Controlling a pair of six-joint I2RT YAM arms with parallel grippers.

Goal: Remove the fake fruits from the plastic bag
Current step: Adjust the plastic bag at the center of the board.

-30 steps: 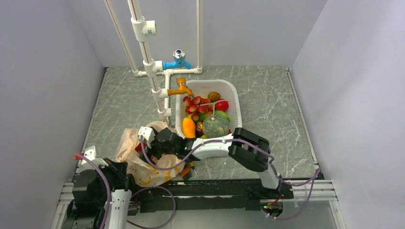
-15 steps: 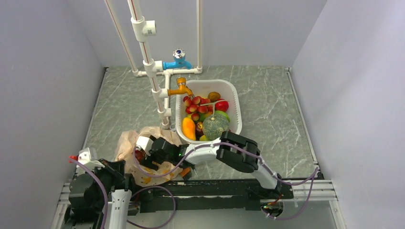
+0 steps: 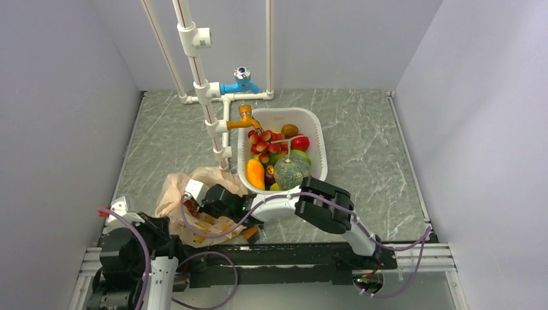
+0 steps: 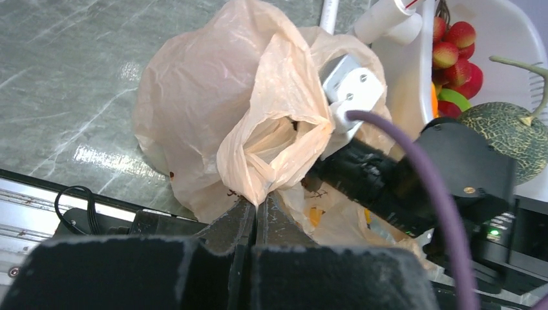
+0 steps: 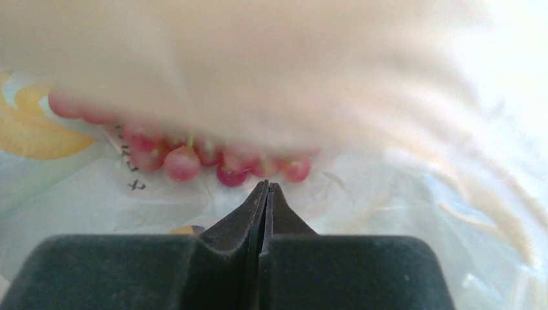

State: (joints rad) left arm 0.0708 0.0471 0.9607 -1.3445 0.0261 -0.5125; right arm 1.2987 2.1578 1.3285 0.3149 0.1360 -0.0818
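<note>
The right gripper [image 5: 265, 192] is sitting inside the thin, crinkly beige-tan plastic bag [image 4: 194, 97]. Its two black fingers are pressing flat together with nothing between them. The plastic bunch of small red grapes [image 5: 194, 158] is lying just beyond the tips, spreading from 10 to 12 o'clock in the wrist view. The left gripper [image 4: 257, 210] is closed as well and looks to be pinching a fold of the bag's mouth, though the fingertips are hiding the actual contact. In the overhead view the bag is lying at 7 o'clock of the white plastic basin [image 3: 321, 145], and the grey-green netted melon [image 3: 292, 170] is already resting in that basin.

Here's the danger. With the fingers shut, any push forward is going to shove the grapes deeper rather than catch them. A blurred sheet of film is also hanging across the top of the right wrist view, so opening here is risking a bite of plastic along with the fruit. If the left pinch is slipping, the mouth is going to collapse around the right wrist and the whole bag will be dragging out with it.

Compared with a second ago, the right arm's elbow is sitting farther toward 9 o'clock and its wrist is reaching deeper into the bag. The left arm is barely shifting.
</note>
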